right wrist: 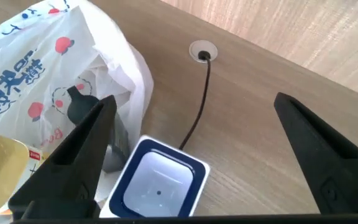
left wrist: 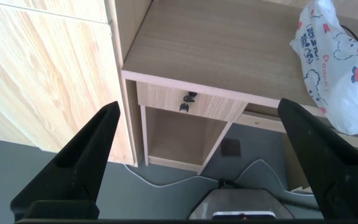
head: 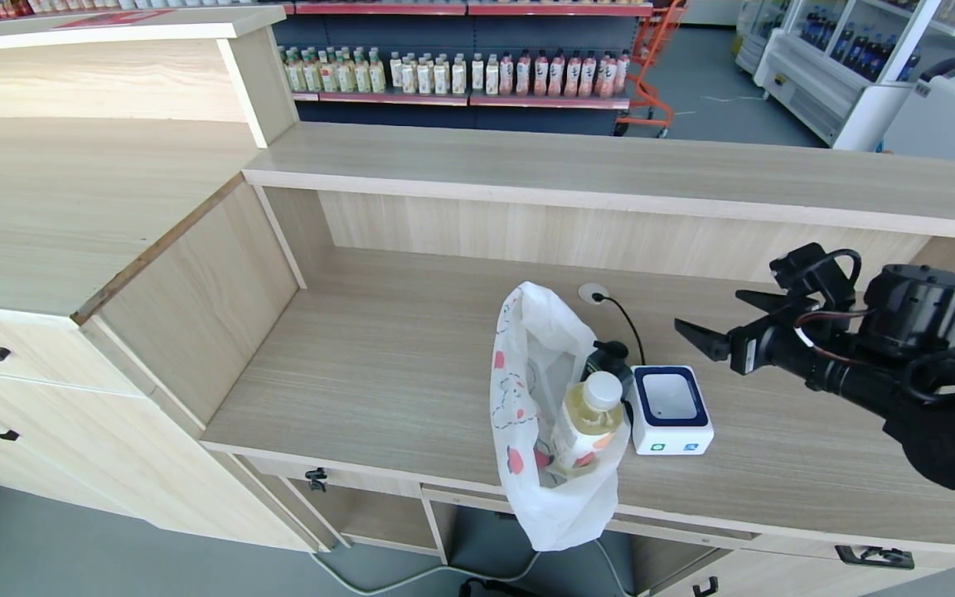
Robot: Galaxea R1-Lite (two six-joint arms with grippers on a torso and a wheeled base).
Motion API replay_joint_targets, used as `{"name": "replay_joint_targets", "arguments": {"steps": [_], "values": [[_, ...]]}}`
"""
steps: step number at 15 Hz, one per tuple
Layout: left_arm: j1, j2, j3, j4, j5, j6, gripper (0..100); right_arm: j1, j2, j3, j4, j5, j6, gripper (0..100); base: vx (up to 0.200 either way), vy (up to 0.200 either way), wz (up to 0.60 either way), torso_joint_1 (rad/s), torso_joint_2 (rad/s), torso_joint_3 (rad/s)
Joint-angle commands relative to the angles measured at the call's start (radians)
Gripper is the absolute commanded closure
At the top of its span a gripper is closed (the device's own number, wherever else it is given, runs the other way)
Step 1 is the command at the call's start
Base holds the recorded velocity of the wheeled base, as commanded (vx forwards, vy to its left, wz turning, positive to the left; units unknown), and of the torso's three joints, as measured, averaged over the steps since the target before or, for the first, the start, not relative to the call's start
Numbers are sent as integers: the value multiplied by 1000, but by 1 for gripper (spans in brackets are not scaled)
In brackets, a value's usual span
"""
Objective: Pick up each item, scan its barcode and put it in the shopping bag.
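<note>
A white shopping bag with red prints stands open at the counter's front edge. A pale-yellow bottle with a white cap stands inside it, and a dark item sits behind the bottle. The white scanner with a blue-rimmed window rests right beside the bag. My right gripper hovers open and empty above the counter, to the right of and behind the scanner. Its wrist view looks down on the scanner, bag and bottle. My left gripper hangs open and empty in front of the counter, left of the bag.
A black cable runs from a grommet hole to the scanner. A raised ledge walls the counter's back, and a taller cabinet closes its left side. A locked drawer sits under the counter. The counter left of the bag is bare wood.
</note>
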Motion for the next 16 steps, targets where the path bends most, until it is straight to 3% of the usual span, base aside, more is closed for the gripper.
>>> {"name": "replay_joint_targets", "arguments": {"steps": [1,4,9,13,16], "values": [[0,0,0,0,0,0,0,-100,-233,178,38,-5,-9,0,0,0,0,0,0,0],[0,0,0,1,0,0,0,-148,-408,199,188,-12,-15,0,0,0,0,0,0,0],[0,0,0,0,0,0,0,-160,-630,202,335,-101,-17,0,0,0,-600,1,0,3],[0,0,0,0,0,0,0,-172,-872,236,680,-229,88,0,0,0,0,68,-119,-54],[0,0,0,0,0,0,0,-166,-1075,408,710,-279,169,0,0,0,0,12,-19,-6]]}}
